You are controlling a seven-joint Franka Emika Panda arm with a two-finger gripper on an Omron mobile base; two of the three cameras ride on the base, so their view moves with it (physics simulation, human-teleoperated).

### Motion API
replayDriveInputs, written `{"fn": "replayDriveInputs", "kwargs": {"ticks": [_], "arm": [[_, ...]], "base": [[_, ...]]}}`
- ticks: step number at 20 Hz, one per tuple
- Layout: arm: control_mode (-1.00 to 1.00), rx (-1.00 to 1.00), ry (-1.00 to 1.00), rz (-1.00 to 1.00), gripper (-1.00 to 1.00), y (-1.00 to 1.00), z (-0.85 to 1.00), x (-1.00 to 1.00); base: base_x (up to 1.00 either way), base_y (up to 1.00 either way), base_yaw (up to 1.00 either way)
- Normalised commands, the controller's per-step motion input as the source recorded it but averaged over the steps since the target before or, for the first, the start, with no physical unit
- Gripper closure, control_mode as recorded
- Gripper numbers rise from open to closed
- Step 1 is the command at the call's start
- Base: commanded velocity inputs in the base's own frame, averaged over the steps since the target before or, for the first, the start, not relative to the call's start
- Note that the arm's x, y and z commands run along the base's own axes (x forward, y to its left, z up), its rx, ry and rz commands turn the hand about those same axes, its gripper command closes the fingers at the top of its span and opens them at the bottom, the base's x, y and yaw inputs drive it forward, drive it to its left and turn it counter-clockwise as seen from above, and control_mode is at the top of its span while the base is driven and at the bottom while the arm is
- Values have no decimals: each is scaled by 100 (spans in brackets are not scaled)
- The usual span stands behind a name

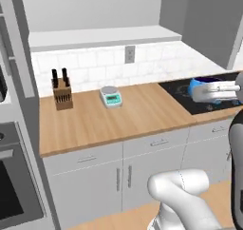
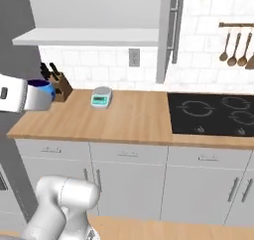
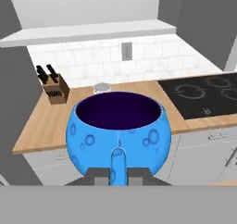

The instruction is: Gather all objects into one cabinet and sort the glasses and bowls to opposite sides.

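My gripper [image 3: 118, 174] is shut on the handle of the blue mug [image 3: 118, 128], a round bright blue cup with a dark inside. It hangs in the air in front of the counter, below the cabinet's shelf. From the left base view the mug [image 1: 198, 87] sits at the tip of the white hand over the stove's edge. In the right base view the mug [image 2: 41, 94] is at the far left near the knife block. The cabinet's long white shelf board [image 2: 89, 36] runs above the counter, with its tall grey door panel [image 2: 165, 35] standing open at the right end.
On the wooden counter [image 1: 142, 115] stand a knife block [image 1: 61, 95] and a small kitchen scale [image 1: 110, 96]. A black cooktop [image 2: 213, 112] lies to the right. Wooden utensils [image 2: 233, 48] hang on the tiled wall. A wall outlet [image 1: 129, 54] sits under the shelf.
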Motion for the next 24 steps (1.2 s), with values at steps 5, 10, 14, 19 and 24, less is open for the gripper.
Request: {"fn": "replayDriveInputs", "kwargs": {"ticks": [5,10,14,19,24], "arm": [[100,0,0,0,100,0,0,0],[100,0,0,0,100,0,0,0],[100,0,0,0,100,0,0,0],[100,0,0,0,100,0,0,0],[100,0,0,0,100,0,0,0]], "base": [[-59,2,-65],[-38,0,-85],[-20,0,-87],[-1,1,-82],[16,0,-68]]}}
